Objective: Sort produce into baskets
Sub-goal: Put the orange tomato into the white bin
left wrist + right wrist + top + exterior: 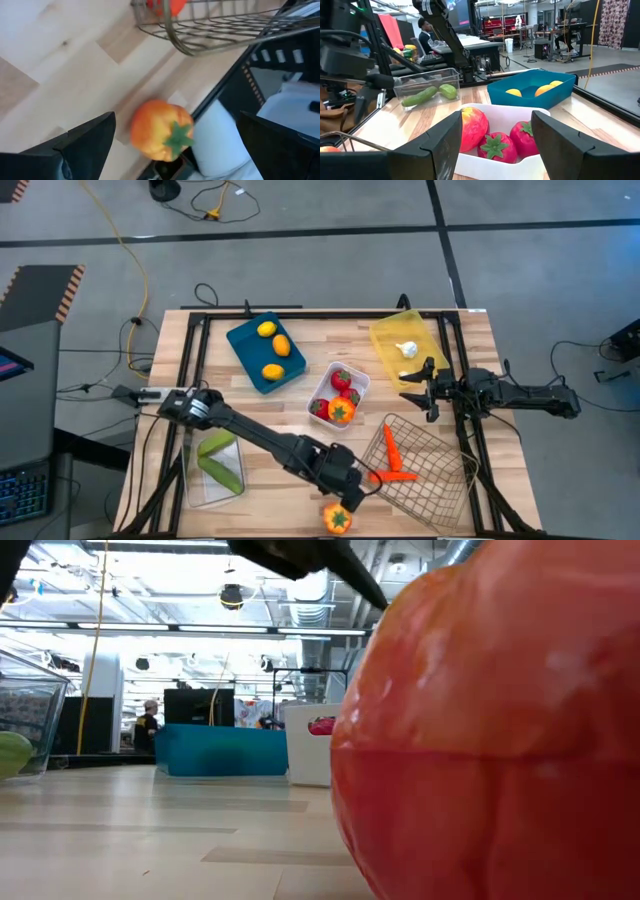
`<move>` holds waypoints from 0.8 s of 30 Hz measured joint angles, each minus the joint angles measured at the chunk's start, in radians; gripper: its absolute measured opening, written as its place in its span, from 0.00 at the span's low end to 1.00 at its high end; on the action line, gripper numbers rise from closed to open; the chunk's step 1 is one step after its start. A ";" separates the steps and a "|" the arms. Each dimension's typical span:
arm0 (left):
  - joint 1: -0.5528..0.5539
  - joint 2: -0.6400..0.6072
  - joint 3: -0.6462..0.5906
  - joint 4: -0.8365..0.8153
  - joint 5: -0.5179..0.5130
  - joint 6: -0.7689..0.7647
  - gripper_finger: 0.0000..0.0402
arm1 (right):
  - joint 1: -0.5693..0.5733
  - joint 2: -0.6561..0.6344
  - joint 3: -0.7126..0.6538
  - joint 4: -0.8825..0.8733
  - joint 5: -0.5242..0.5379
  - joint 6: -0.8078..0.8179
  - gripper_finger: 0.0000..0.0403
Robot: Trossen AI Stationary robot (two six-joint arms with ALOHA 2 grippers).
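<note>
An orange-red pepper (336, 518) with a green stalk stands upright on the wood at the table's near edge. It fills the right half of the low view (480, 740). My left gripper (348, 498) hangs just above and behind it, open. In the left wrist view the pepper (161, 129) shows between the two spread fingers, untouched (175, 150). My right gripper (430, 388) waits open at the right side, level, facing the white tray (495, 165).
A wire mesh basket (440, 480) with carrots (393, 460) stands right of the pepper. The clear bin (192, 480) holds cucumbers, the teal tray (240, 345) citrus, the white tray (322, 385) tomatoes and a pepper, the yellow tray (385, 340) garlic. Bare wood lies mid-table.
</note>
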 joint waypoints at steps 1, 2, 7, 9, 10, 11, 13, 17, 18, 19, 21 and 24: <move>-0.006 -0.001 0.000 0.009 -0.011 -0.018 1.00 | 0.000 0.000 0.000 0.000 0.000 0.000 0.66; -0.011 -0.001 0.000 0.015 -0.016 -0.034 1.00 | 0.000 0.000 0.000 0.000 0.000 0.000 0.66; -0.022 -0.001 0.000 0.011 -0.012 -0.067 1.00 | 0.000 0.000 0.000 0.000 0.000 0.000 0.66; -0.024 -0.001 0.000 0.011 -0.013 -0.077 1.00 | 0.000 0.000 0.000 0.000 0.000 0.000 0.66; -0.025 -0.001 0.000 0.011 -0.012 -0.080 1.00 | 0.000 0.000 0.000 0.000 0.000 0.000 0.66; -0.025 -0.001 0.000 0.011 -0.011 -0.080 1.00 | 0.000 0.000 0.000 0.000 0.000 0.000 0.66; -0.024 -0.001 0.000 0.011 -0.006 -0.080 1.00 | 0.000 0.000 0.000 0.000 0.000 0.000 0.66; -0.016 -0.001 -0.001 0.011 -0.004 -0.080 1.00 | 0.000 0.000 0.000 0.000 0.000 0.000 0.66; -0.014 -0.001 -0.001 0.011 -0.005 -0.080 1.00 | 0.000 0.000 0.000 0.000 0.000 0.000 0.66; -0.013 -0.001 -0.001 0.011 -0.008 -0.079 1.00 | 0.000 0.000 0.000 0.000 0.000 0.000 0.66; -0.010 -0.001 -0.001 0.011 -0.015 -0.059 1.00 | 0.000 0.000 0.000 0.000 0.000 0.000 0.66; -0.010 -0.001 -0.001 0.010 -0.018 -0.026 1.00 | 0.000 0.000 0.000 0.000 0.000 0.000 0.66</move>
